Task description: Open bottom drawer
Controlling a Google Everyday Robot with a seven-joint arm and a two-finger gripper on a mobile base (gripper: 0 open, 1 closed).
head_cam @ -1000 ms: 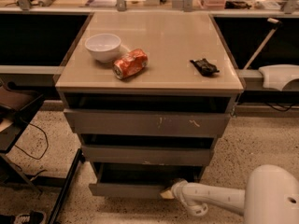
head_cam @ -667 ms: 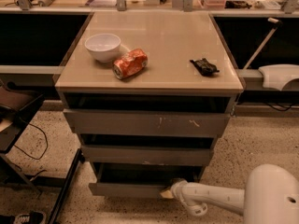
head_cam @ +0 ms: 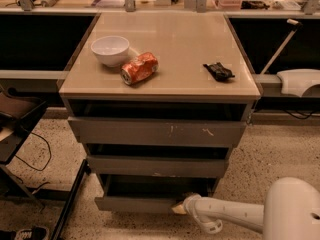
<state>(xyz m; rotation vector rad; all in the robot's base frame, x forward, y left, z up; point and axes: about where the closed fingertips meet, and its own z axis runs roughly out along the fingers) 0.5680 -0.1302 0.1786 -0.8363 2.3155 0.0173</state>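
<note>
One target: the bottom drawer (head_cam: 135, 204) sits low centre, partly out; we judge it light, rigid, handleless, best hooked at its top lip, where our gripper (head_cam: 179, 208) rests, open or closed we cannot tell

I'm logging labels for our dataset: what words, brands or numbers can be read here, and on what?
Crushed orange can: some print, too blurred to read.
White bowl, black object, bottom drawer: no text visible.
The gripper, at the bottom drawer's front edge: no markings visible.
</note>
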